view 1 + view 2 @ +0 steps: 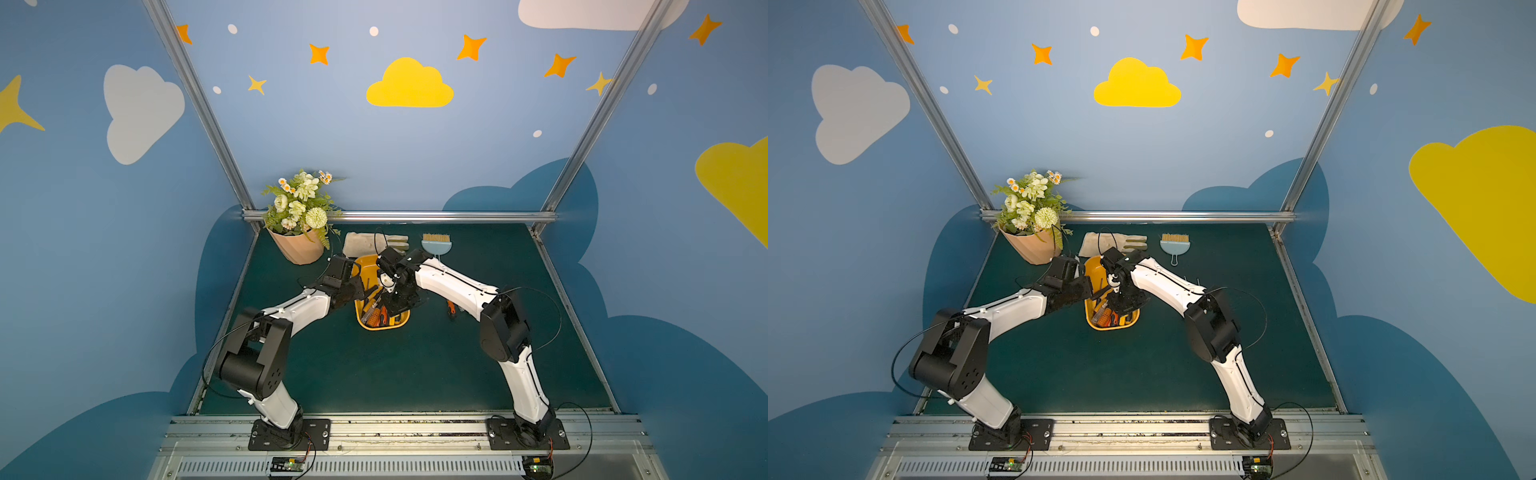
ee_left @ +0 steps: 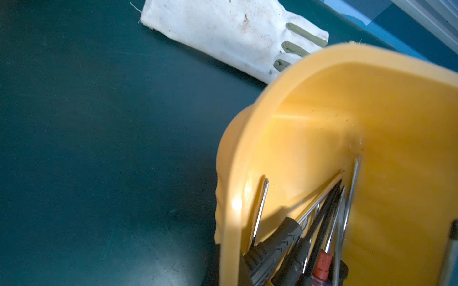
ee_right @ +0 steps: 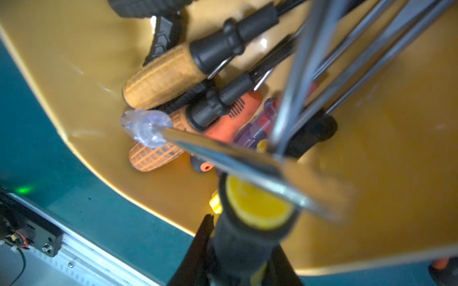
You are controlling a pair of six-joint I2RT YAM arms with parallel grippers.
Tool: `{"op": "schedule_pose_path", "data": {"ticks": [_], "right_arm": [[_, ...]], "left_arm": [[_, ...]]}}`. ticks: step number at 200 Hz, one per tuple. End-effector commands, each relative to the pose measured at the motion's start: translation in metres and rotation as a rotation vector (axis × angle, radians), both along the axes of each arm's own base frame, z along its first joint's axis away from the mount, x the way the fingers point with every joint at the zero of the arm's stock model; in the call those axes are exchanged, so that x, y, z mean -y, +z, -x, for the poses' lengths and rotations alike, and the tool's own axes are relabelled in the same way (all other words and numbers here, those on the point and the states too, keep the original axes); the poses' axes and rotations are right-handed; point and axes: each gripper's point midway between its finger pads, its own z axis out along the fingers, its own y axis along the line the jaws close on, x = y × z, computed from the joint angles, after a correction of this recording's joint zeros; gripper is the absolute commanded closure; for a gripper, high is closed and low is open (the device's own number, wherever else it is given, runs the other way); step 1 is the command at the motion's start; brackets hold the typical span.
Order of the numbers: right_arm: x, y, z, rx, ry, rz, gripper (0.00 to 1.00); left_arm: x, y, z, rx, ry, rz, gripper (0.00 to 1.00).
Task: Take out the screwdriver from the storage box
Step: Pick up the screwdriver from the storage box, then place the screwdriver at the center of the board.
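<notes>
- In both top views the yellow box [image 1: 382, 327] [image 1: 1113, 327] sits mid-frame on the green mat [image 1: 415, 374].
- Only the right wrist view shows the grip. Low in the frame, the right gripper [image 3: 244, 250] is clamped around a black screwdriver [image 3: 257, 205] with a yellow cap, over the box floor beside heaped orange and clear handles [image 3: 163, 74].
- The left gripper [image 1: 360, 294] is partly open at the box's left rim; I cannot tell whether it pinches the wall.
- The left wrist view adds metal shafts [image 2: 352, 198] leaning on the box wall, and a white glove [image 2: 223, 32] at upper centre.
</notes>
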Motion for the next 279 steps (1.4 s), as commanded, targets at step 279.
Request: {"op": "schedule_pose_path", "data": {"ticks": [279], "right_arm": [[0.165,-0.048,-0.044,-0.064,-0.195,0.362,1.00]], "left_arm": [[0.003,0.022,-0.013,0.045,0.018,0.049,0.97]]}}
